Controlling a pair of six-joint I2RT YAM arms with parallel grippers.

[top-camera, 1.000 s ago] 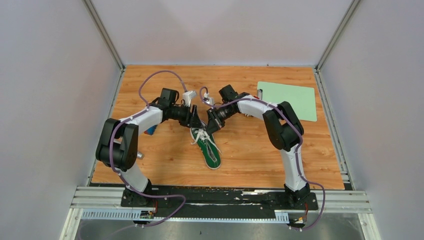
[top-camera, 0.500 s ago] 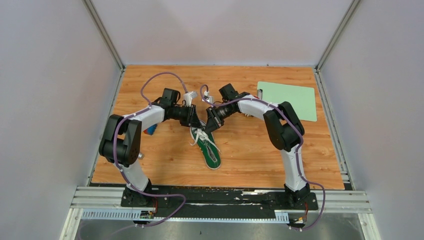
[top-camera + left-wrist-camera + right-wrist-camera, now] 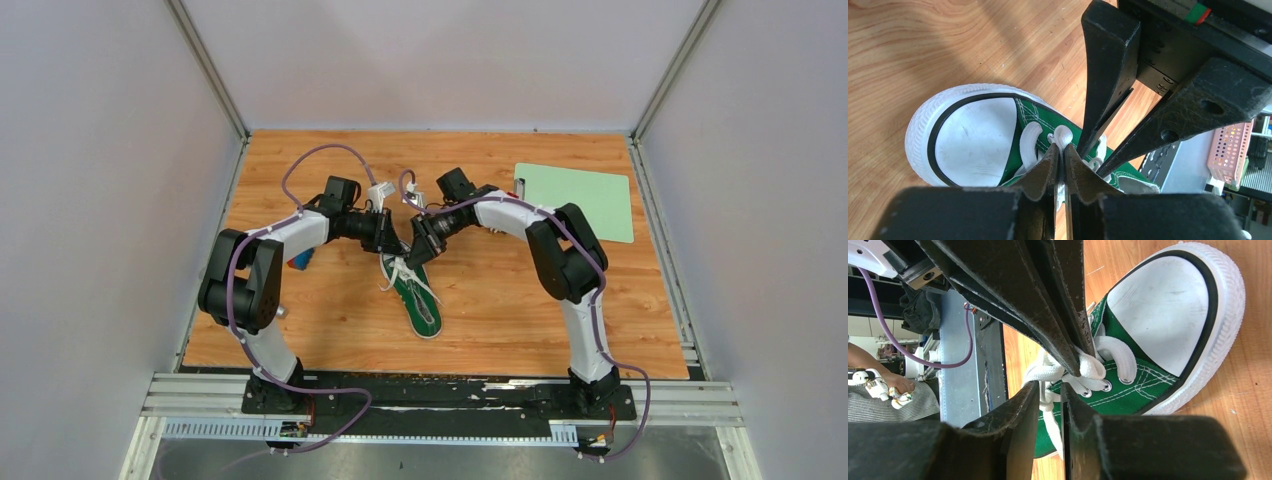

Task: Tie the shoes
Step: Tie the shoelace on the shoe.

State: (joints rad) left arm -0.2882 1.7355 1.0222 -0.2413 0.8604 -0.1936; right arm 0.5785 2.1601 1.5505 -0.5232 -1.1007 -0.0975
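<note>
The green sneaker (image 3: 418,300) lies at the centre of the worktop (image 3: 520,310), with its toe cap (image 3: 973,145) toward the far side and its heel nearer and slightly right. Both arms converge over the toe end. The left end effector (image 3: 1060,150) is closed on a white lace (image 3: 1093,367) above the eyelets. The right end effector (image 3: 1050,390) stands slightly open, with a lace strand in the gap.
</note>
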